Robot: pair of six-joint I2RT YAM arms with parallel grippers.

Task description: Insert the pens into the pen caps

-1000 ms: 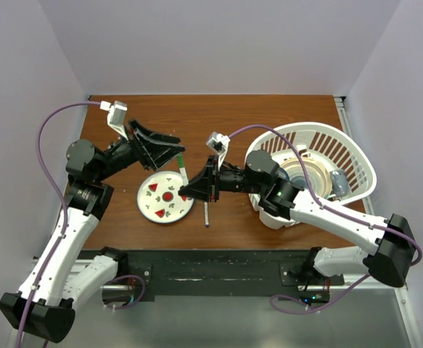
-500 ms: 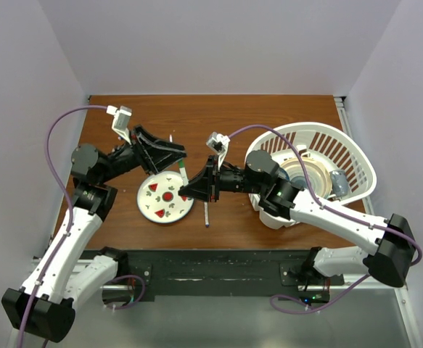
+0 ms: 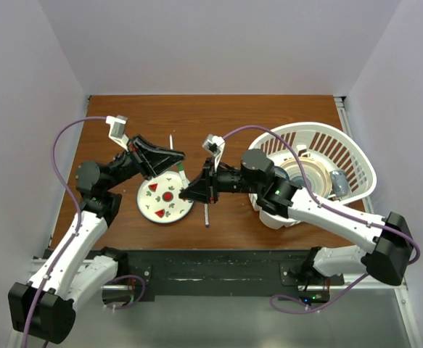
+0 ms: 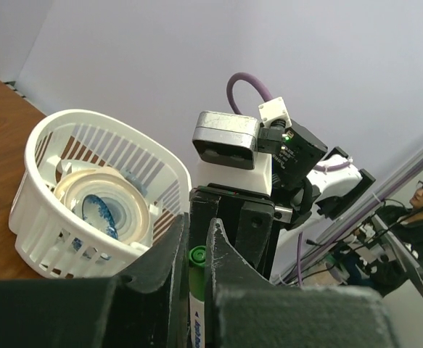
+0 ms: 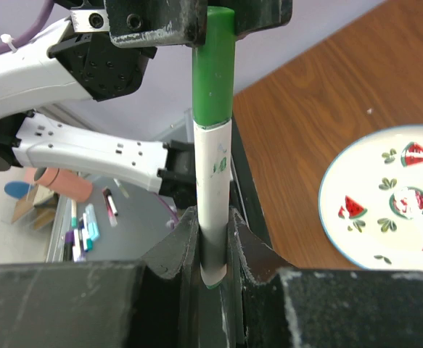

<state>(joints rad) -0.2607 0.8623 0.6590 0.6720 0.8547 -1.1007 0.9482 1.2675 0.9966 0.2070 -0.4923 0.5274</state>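
A white pen (image 5: 212, 181) with a green pen cap (image 5: 212, 65) on its end is held between both grippers above the table, by the plate's right edge. My right gripper (image 5: 212, 217) is shut on the white barrel. My left gripper (image 4: 196, 232) is shut on the green cap (image 4: 196, 255). In the top view the left gripper (image 3: 173, 161) and the right gripper (image 3: 191, 191) face each other with the pen (image 3: 182, 176) between them. A second white pen (image 3: 171, 141) lies behind the plate. A third white pen (image 3: 207, 214) lies right of the plate. No loose caps show.
A round white plate (image 3: 153, 210) with red marks lies left of centre, under the grippers; it also shows in the right wrist view (image 5: 342, 174). A white basket (image 3: 356, 156) holding a round dish stands at the right, beside the right arm.
The left arm has swung its wrist lower and to the right, bringing its gripper closer to the right gripper. The right gripper has hardly moved, still holding the pen.
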